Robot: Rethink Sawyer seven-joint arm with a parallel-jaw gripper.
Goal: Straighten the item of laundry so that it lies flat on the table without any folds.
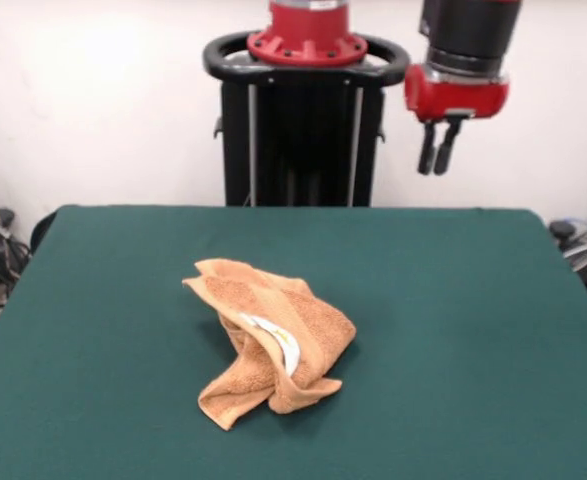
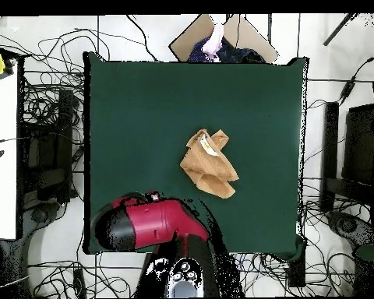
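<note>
The orange-tan towel [image 1: 298,320] lies crumpled in a heap near the middle of the dark green table [image 1: 453,300], folded over itself, with a white tag [image 1: 279,343] showing in a fold. In the overhead view the towel [image 2: 209,165] sits right of the table's [image 2: 135,117] centre. My gripper [image 1: 436,160] hangs high above the table's far edge, well away from the towel and empty. Its two fingers [image 1: 428,150] are close together. In the overhead view only the red arm [image 2: 147,222] shows, and the gripper is hidden under it.
The robot's black pedestal [image 1: 303,130] stands behind the table's far edge. Some cloths and a cardboard piece [image 2: 213,39] show past the table's top edge in the overhead view. Cables and equipment [image 2: 42,140] lie on the floor around the table.
</note>
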